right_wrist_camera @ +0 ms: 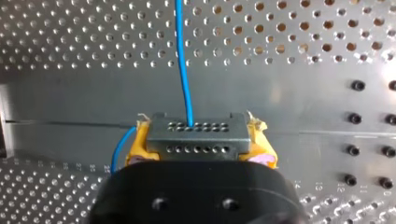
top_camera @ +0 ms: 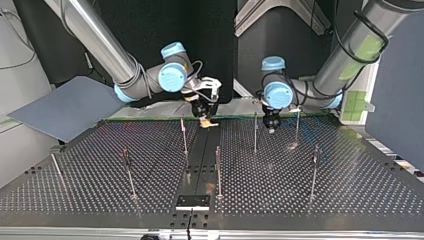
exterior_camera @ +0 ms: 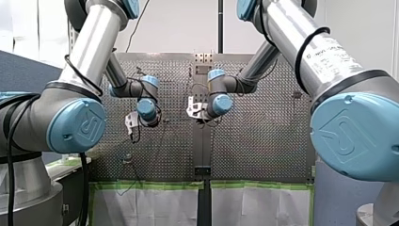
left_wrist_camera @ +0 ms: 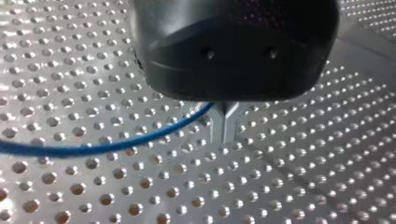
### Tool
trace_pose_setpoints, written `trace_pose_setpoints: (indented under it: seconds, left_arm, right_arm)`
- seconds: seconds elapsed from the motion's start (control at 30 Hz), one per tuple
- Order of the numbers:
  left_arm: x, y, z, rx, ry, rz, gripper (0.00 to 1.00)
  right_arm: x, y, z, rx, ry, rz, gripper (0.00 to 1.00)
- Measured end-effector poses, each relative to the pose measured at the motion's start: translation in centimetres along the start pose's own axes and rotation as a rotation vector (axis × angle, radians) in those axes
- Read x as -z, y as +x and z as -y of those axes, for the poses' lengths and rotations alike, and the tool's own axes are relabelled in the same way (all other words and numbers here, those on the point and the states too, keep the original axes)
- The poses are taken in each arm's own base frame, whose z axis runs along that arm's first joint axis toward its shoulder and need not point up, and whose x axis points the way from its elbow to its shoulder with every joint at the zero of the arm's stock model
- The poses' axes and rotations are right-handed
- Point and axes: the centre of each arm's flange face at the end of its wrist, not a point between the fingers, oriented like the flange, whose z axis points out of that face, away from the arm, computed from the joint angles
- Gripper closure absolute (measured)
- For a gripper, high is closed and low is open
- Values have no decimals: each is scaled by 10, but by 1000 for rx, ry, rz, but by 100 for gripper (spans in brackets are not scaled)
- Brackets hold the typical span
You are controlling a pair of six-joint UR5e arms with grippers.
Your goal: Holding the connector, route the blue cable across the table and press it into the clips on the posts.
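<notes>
The job looks to be at its start. The right pincer [right_wrist_camera: 198, 142] has its yellow pads clamped on either side of the grey connector [right_wrist_camera: 196, 133]. The blue cable [right_wrist_camera: 183, 60] leaves the connector's face and runs straight away over the desk [top_camera: 350, 190]. A second short loop of blue shows beside one pad.

In the left wrist view, the left pincer [left_wrist_camera: 225, 129] has its metal fingers pressed together just above the perforated surface. The cable runs into them from the side, so it appears to be pinching the cable a little way along its length.

Both pincers hang near the desk's far edge in the top view, the right one over the central bare strip and the left one between two posts. In no view does the cable sit in a clip, so by this showing all the routing and pressing is left to do.

Thin upright posts [top_camera: 183, 135] stand scattered across the desk, some with small dark clips [top_camera: 125, 153] near the top, though these are too small to read clearly. The posts nearest the two pincers are the likeliest things to snag the cable or a wrist as it is carried across.

A tilted grey panel [top_camera: 65, 107] lies off the desk at the top view's left, and a black plate [top_camera: 192, 201] sits at the near edge. Both are well apart from the work.
</notes>
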Motion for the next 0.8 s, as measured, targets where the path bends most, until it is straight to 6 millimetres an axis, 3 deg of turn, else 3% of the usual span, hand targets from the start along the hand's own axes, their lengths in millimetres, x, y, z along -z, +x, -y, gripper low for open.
trace_pose_setpoints:
  seconds: [0.17, 0.2, 0.23, 0.27, 0.3, 0.37, 0.4, 0.43, 0.8]
  left_arm:
    - [-6, -3, -3, 2, -8, 0, 83]
    - [-6, -4, -4, 2, -9, -1, 76]
    - [-7, -4, -4, 2, -10, -1, 59]
    - [-7, -5, -5, 2, -12, -1, 49]
    - [-7, -5, -6, 2, -13, -1, 49]
    - [-7, -5, -7, 0, -17, -5, 11]
    - [-6, -6, -7, -2, -18, -7, 11]
    - [-6, -6, -8, -5, -20, -10, 0]
    - [9, -7, -12, -46, -62, -65, 0]
  right_arm:
    - [-1, 2, -5, 0, -6, -4, 100]
    - [-2, 3, -6, 0, -7, -5, 100]
    - [-2, 4, -7, 1, -8, -6, 100]
    - [-2, 4, -7, 1, -9, -7, 100]
    - [-2, 5, -8, 2, -10, -8, 100]
    - [-3, 5, -9, 2, -11, -8, 100]
    - [-3, 5, -9, 2, -11, -8, 100]
    - [-3, 5, -9, 2, -11, -8, 100]
    - [-1, 4, -10, -1, -11, 8, 100]
